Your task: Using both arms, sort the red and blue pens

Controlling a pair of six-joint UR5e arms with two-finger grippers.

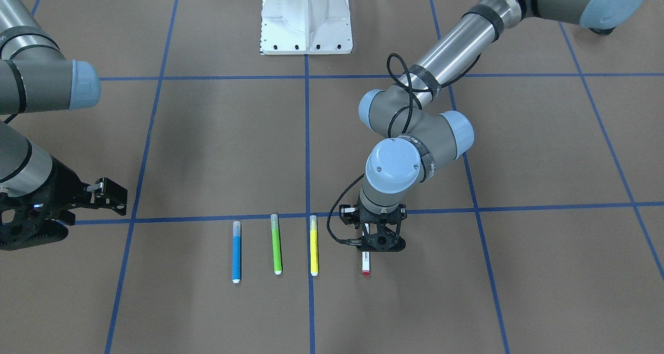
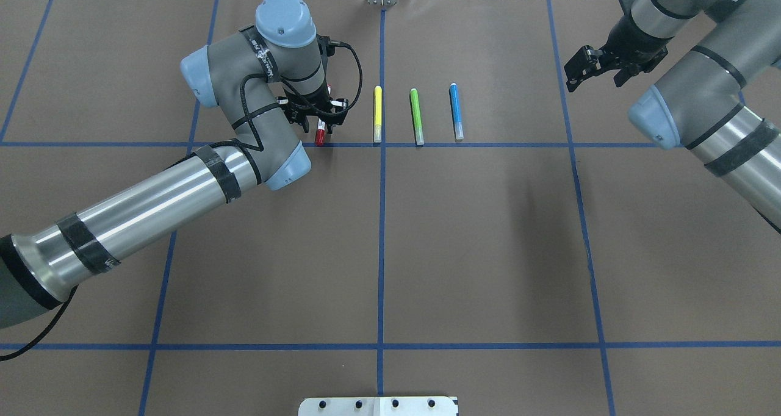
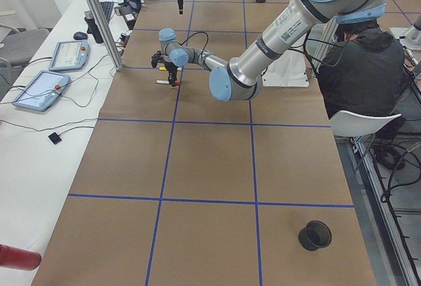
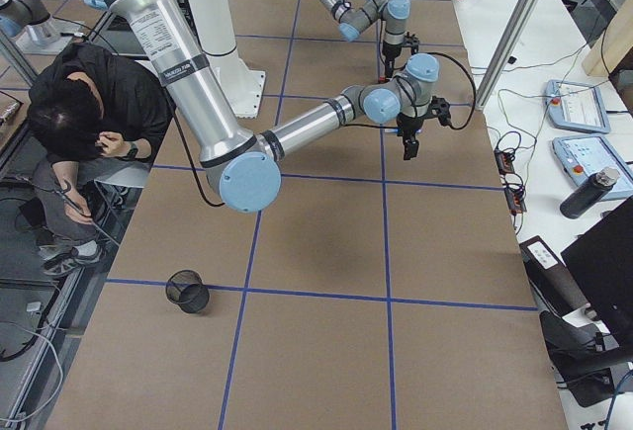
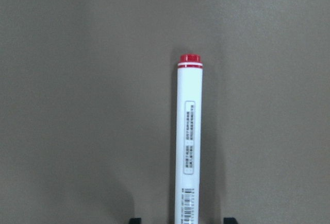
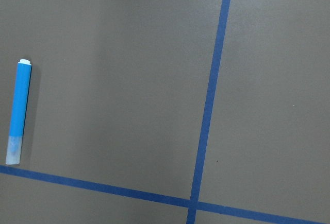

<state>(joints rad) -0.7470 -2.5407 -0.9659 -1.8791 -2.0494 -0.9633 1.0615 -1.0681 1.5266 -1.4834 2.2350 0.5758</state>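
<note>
The red pen (image 5: 189,131), white-barrelled with a red cap, lies on the brown table at the end of a row of pens. My left gripper (image 2: 321,120) is lowered over it, open, one finger on each side of the barrel and not touching it. Only the pen's red end (image 1: 365,272) pokes out from under the gripper in the front view. The blue pen (image 2: 456,111) lies at the other end of the row, also seen in the right wrist view (image 6: 18,112). My right gripper (image 2: 579,68) hovers open and empty off to the side of it.
A green pen (image 1: 276,250) and a yellow pen (image 1: 313,245) lie between the red and blue ones. The white robot base (image 1: 306,19) is at the table's edge. A black mesh cup (image 3: 314,235) stands at each end of the table (image 4: 188,292). A seated person (image 3: 358,69) is beside the table.
</note>
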